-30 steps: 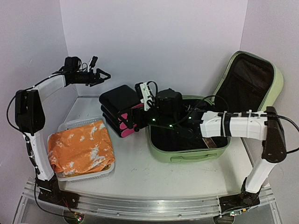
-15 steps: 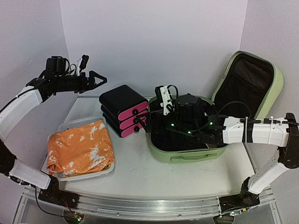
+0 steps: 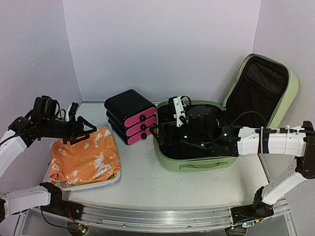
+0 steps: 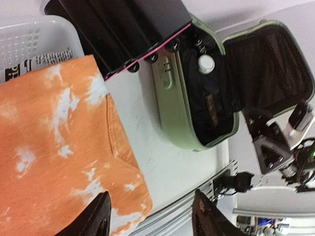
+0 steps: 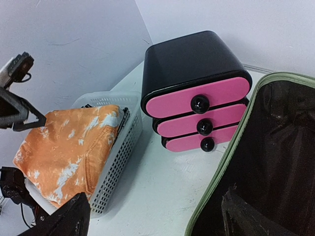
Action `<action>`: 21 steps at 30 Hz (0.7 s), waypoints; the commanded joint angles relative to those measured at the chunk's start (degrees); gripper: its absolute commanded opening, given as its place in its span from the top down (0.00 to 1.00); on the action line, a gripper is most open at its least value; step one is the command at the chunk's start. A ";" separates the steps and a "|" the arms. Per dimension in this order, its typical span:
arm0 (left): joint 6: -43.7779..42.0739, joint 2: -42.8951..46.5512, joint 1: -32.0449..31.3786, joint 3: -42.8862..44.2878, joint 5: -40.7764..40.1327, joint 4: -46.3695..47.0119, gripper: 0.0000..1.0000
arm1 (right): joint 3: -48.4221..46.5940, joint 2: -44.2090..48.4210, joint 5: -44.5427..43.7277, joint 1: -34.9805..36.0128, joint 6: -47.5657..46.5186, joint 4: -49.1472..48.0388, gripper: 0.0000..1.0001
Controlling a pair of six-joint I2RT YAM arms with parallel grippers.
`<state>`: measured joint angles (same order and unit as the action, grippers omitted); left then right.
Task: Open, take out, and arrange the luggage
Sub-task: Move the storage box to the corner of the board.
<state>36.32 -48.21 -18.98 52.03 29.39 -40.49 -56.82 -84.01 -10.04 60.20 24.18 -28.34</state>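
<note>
The luggage [image 3: 199, 164] is a light-green suitcase lying open at the right, its lid [image 3: 290, 91] raised against the wall and showing black lining. My right gripper [image 3: 158, 132] hovers over its left rim, open and holding nothing. In the right wrist view the right gripper [image 5: 152, 216] has the green zipper rim [image 5: 231, 162] between its spread fingers. My left gripper [image 3: 84, 129] hangs open just above the orange cloth [image 3: 83, 157]. In the left wrist view the left gripper [image 4: 150, 219] is empty, and the luggage [image 4: 179, 113] holds a small white round thing [image 4: 205, 63].
A black drawer box [image 3: 129, 114] with pink fronts stands just left of the suitcase. A white perforated basket [image 3: 112, 179] at the front left carries the orange cloth. Walls close the table at the back and on both sides.
My left arm has swung down from high at the back left to just above the cloth in the basket. My right gripper has drawn back rightwards from the drawer box to the suitcase rim.
</note>
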 commanded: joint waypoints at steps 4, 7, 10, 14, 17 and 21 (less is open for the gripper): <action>5.32 5.98 -0.18 -3.74 2.36 -9.26 0.81 | 0.90 0.88 -2.34 0.18 2.28 -1.64 0.08; 5.18 6.46 -0.19 -4.11 2.36 -14.30 1.00 | 0.92 0.69 -2.39 0.20 2.41 -1.58 0.08; 3.37 6.54 -0.19 -4.14 -1.64 -21.49 1.00 | 0.77 0.60 -2.87 0.19 2.09 -1.63 0.08; 3.02 5.42 -0.23 -6.59 -4.13 -23.96 1.00 | 0.66 -0.03 -3.40 0.19 1.92 -1.65 0.08; 2.89 1.95 -0.23 -9.05 -3.36 -23.97 1.00 | 0.66 -0.51 -3.17 0.20 1.92 -1.66 0.08; 2.13 -1.62 -0.21 -10.79 -7.55 -23.37 1.00 | 0.61 -1.10 -3.40 0.23 1.74 -1.63 0.08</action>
<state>40.14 -47.46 -19.09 42.15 26.04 -63.20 -55.79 -84.47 -11.94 60.20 25.96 -28.29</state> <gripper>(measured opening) 0.006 0.920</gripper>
